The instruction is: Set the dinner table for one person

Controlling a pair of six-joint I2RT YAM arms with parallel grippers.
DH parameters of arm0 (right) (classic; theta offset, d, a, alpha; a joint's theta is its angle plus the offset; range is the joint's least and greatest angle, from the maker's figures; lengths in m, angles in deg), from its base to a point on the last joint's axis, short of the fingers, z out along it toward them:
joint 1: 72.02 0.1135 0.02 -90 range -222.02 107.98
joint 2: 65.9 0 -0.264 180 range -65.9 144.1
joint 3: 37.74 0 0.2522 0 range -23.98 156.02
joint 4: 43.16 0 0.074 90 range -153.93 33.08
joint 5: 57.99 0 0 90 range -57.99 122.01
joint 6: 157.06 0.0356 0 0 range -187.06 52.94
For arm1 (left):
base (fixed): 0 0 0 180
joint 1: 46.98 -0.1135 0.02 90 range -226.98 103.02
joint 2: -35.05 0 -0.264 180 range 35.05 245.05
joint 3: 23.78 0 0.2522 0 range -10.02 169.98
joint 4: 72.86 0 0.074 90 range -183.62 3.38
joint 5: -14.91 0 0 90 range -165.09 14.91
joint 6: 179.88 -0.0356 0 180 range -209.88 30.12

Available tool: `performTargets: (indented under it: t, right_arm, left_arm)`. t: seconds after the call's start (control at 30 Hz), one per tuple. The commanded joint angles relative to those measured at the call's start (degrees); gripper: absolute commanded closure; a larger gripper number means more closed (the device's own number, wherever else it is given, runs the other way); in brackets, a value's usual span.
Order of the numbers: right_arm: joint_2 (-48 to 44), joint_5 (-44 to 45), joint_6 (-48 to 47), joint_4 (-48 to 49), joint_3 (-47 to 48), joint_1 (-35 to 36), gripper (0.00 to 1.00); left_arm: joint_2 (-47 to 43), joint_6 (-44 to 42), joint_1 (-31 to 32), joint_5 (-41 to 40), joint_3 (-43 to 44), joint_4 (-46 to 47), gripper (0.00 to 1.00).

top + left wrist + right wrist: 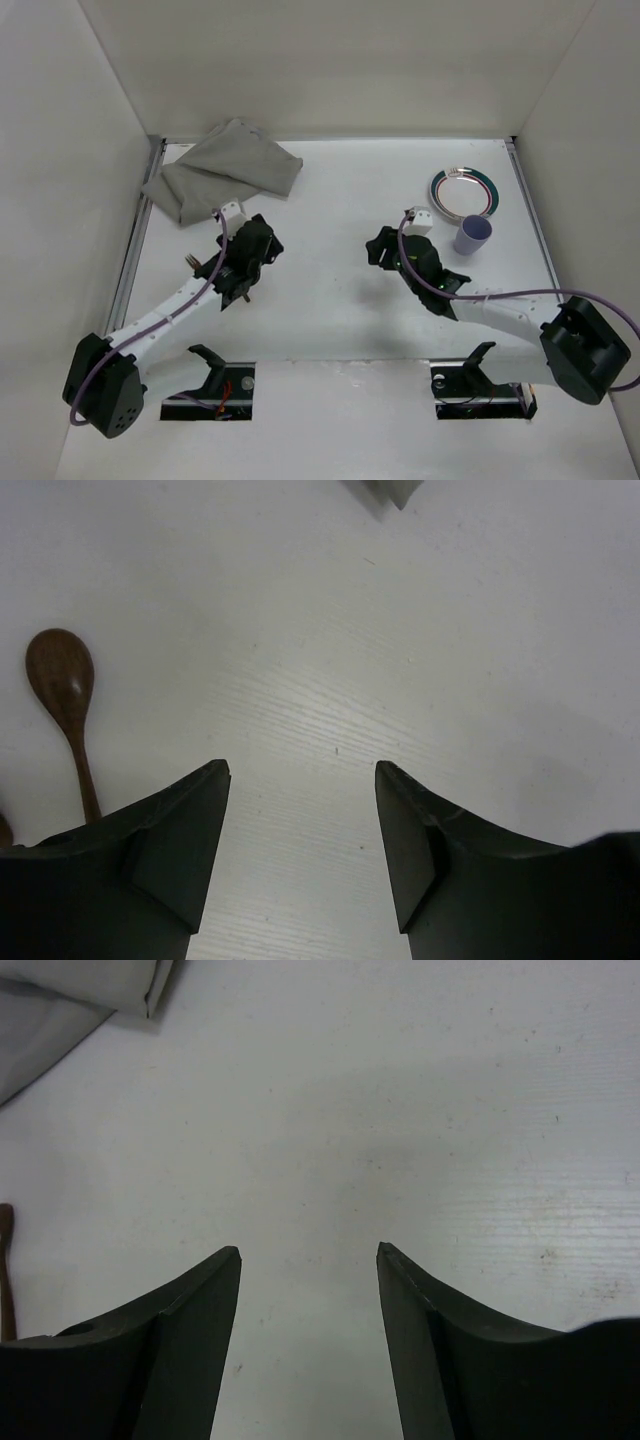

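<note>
The biggest thing is the white worktop [330, 190]. This is the dinner table, and it fills the middle of the top view, from the back wall down to the arm bases.

Next is the grey cloth mat [225, 165]. It lies in a crumpled heap in the upper left of the top view. It is not spread flat.

The two arms reach in from the bottom corners toward the middle. The left end effector [300, 767] has its fingers wide apart, with only bare worktop between them. The right end effector [308, 1248] is the same: fingers apart, holding nothing.

A round plate [464, 191] with a green and red rim sits in the upper right of the top view. A small purple cup [473, 236] stands upright just below it, very near its edge. I cannot tell if they touch.

A brown wooden spoon [75, 730] lies flat at the left side of the left wrist view, beside the left fingers and not touching them.

I think the job has hardly begun. Nothing looks laid out for a person to eat. What is left, I guess, is to flatten the mat, put the plate on it, and place the cup and spoon beside the plate.
</note>
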Motion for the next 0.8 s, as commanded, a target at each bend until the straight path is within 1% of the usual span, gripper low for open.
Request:
performTargets:
  t: [0.0,0.07,0.13,0.2,0.23,0.27,0.33,0.37,0.4,0.43,0.47,0.5,0.53,0.57,0.67,0.73,0.77]
  right_arm:
    - [2.20,-0.44,-0.46,3.63,1.60,0.08,0.38]
    - [3.52,-0.70,-0.46,3.98,1.95,0.08,0.40]
    - [4.49,-1.67,-0.72,3.37,2.65,0.08,0.48]
    - [3.88,-2.02,-0.81,3.27,2.57,0.08,0.61]
    - [3.44,-2.02,-0.90,3.71,2.13,0.08,0.72]
    - [3.44,-2.02,-0.64,3.97,1.95,0.08,0.80]
    - [3.52,-2.20,-0.28,3.28,2.21,-0.01,0.90]
    - [3.44,-2.37,-0.28,2.58,2.47,0.08,0.91]
    - [2.83,-2.46,-0.28,1.70,2.82,0.08,0.91]
    - [2.39,-2.03,-0.72,1.78,2.83,0.08,0.91]
    - [2.21,-1.76,-0.89,2.04,2.74,0.16,0.90]
    - [2.56,-1.67,-0.90,2.57,2.57,0.17,0.87]
    - [2.99,-1.84,-0.90,2.83,2.56,0.17,0.83]
    - [3.87,-2.19,-0.55,2.92,2.65,0.17,0.74]
    - [4.76,-2.29,-0.54,3.01,2.92,0.17,0.54]
    - [5.37,-2.37,-0.46,3.71,2.83,0.17,0.48]
    - [5.81,-2.55,-0.37,3.97,2.83,0.17,0.47]
  left_arm:
    - [-1.02,-1.79,-4.40,1.73,2.21,1.44,0.40]
    - [-2.25,-1.10,-6.96,2.79,1.17,3.63,0.39]
    - [-2.87,0.05,-9.77,2.97,-0.42,7.66,0.37]
    - [-2.17,0.49,-12.76,3.41,-0.43,9.78,0.37]
    - [-1.47,0.58,-14.77,3.50,0.01,10.31,0.38]
    - [-0.86,0.93,-16.27,3.59,0.54,10.49,0.39]
    - [0.81,2.07,-19.44,3.59,1.86,11.10,0.49]
    - [2.04,1.81,-20.49,3.24,2.56,12.41,0.57]
    - [3.18,1.72,-21.37,3.15,3.09,13.21,0.63]
    - [4.67,1.98,-22.69,3.15,3.87,14.00,0.68]
    - [6.25,2.51,-24.27,3.24,4.93,14.01,0.70]
    - [7.22,3.38,-25.33,3.58,5.63,13.84,0.71]
    - [8.28,4.26,-26.47,3.85,6.16,14.01,0.70]
    - [9.33,4.70,-27.44,3.59,6.52,14.44,0.69]
    - [13.28,6.29,-30.25,1.92,8.01,15.76,0.54]
    - [16.27,6.64,-32.71,2.35,9.50,16.82,0.46]
    - [17.85,6.73,-34.11,3.05,10.55,17.26,0.43]
